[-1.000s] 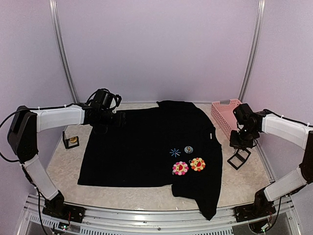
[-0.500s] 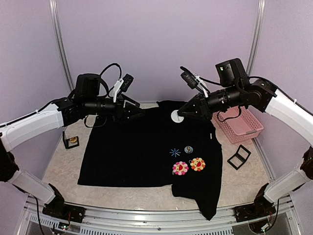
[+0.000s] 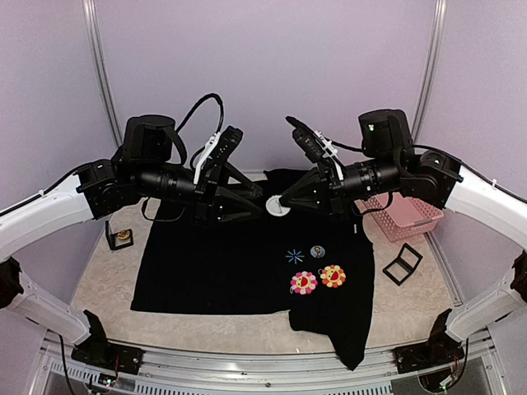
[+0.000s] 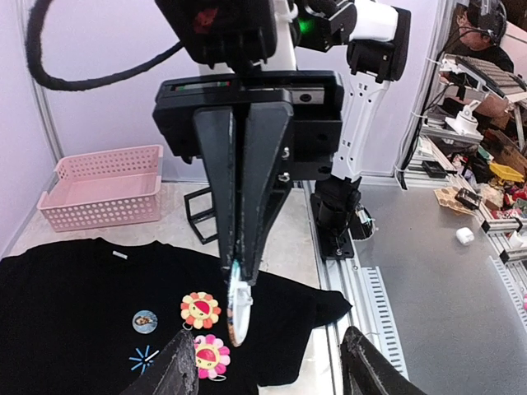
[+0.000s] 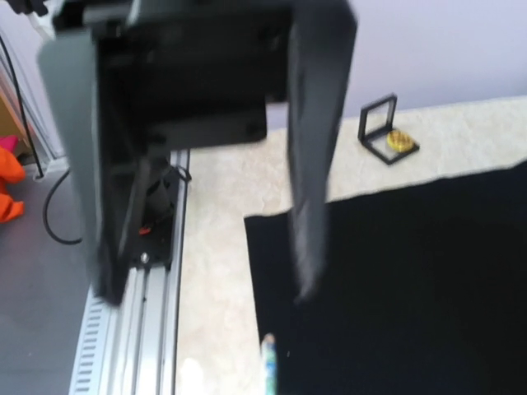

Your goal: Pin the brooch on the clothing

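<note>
Both arms are up over the shirt [image 3: 214,255], which lies spread flat on the table [image 3: 107,280], front up. The right gripper [image 4: 238,276] is pinched tight on the brooch [image 4: 238,317], a small disc hanging edge-on from its tips in mid-air. The left gripper [image 3: 260,206] faces it just beside the disc, jaws apart, holding nothing.

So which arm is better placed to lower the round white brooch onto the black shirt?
Right, probably. The right gripper is shut on the round white brooch above the black shirt; the left gripper stands open opposite, gripping nothing.
</note>
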You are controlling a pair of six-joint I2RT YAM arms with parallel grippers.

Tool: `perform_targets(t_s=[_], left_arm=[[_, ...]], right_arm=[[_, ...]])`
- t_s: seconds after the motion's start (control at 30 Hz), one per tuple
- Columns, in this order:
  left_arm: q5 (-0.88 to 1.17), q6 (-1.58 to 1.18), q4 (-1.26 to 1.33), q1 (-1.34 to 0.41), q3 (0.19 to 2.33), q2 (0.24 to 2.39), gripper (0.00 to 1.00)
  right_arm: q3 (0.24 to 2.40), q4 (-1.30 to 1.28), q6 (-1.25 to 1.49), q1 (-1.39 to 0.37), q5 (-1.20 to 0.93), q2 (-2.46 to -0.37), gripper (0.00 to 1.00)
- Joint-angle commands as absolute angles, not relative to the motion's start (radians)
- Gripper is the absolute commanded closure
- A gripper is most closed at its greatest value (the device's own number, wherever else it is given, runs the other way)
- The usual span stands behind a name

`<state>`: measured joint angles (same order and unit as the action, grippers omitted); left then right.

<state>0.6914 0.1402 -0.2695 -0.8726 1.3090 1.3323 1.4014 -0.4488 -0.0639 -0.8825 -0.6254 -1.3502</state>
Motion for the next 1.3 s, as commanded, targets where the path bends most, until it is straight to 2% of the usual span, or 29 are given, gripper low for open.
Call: perform_targets(t_s=[0.0, 0.1, 0.17, 0.3, 0.5, 0.6, 0.67, 0.73, 0.83, 0.9, 1.07, 1.1, 1.2, 1.23, 1.27], left_arm=[[0.657, 0.127, -0.254, -0.900, 1.333, 1.345, 0.49], [0.639, 0.134, -0.246, -0.916, 1.337, 1.354, 0.55], [0.623, 0.132, -0.247, -0.919, 1.341, 1.363, 0.64], [0.598, 0.128, -0.247, -0.918, 1.355, 1.381, 0.75], [0.583, 0.122, -0.215, -0.919, 1.346, 1.378, 1.00], [0.579, 0.121, -0.197, -0.919, 1.333, 1.367, 1.00], [0.586, 0.123, -0.197, -0.919, 1.331, 1.361, 0.87], [0.591, 0.123, -0.192, -0.919, 1.329, 1.358, 0.84], [0.574, 0.121, -0.170, -0.919, 1.312, 1.344, 0.88], [0.573, 0.124, -0.152, -0.919, 1.298, 1.334, 1.00], [0.572, 0.126, -0.131, -0.919, 1.278, 1.324, 1.00], [0.569, 0.125, -0.126, -0.919, 1.272, 1.318, 1.00], [0.568, 0.123, -0.108, -0.919, 1.253, 1.302, 1.00], [0.569, 0.123, -0.106, -0.919, 1.249, 1.297, 1.00], [0.568, 0.124, -0.107, -0.919, 1.247, 1.294, 1.00]], right_arm=[[1.361, -0.288, -0.071, -0.903, -0.651, -1.304, 1.00], [1.348, -0.264, -0.068, -0.908, -0.652, -1.298, 1.00], [1.343, -0.252, -0.065, -0.910, -0.656, -1.298, 1.00], [1.342, -0.250, -0.066, -0.913, -0.661, -1.302, 1.00], [1.346, -0.262, -0.079, -0.915, -0.657, -1.307, 1.00], [1.351, -0.273, -0.084, -0.913, -0.651, -1.311, 1.00], [1.357, -0.284, -0.087, -0.913, -0.646, -1.316, 1.00], [1.358, -0.287, -0.090, -0.914, -0.644, -1.317, 1.00], [1.360, -0.288, -0.092, -0.914, -0.645, -1.318, 1.00], [1.360, -0.287, -0.091, -0.914, -0.647, -1.319, 1.00], [1.354, -0.288, -0.088, -0.914, -0.636, -1.322, 1.00], [1.350, -0.282, -0.083, -0.914, -0.622, -1.317, 0.97], [1.308, -0.235, -0.067, -0.912, -0.577, -1.288, 0.52], [1.291, -0.215, -0.061, -0.913, -0.574, -1.278, 0.43], [1.276, -0.193, -0.053, -0.913, -0.577, -1.269, 0.39]])
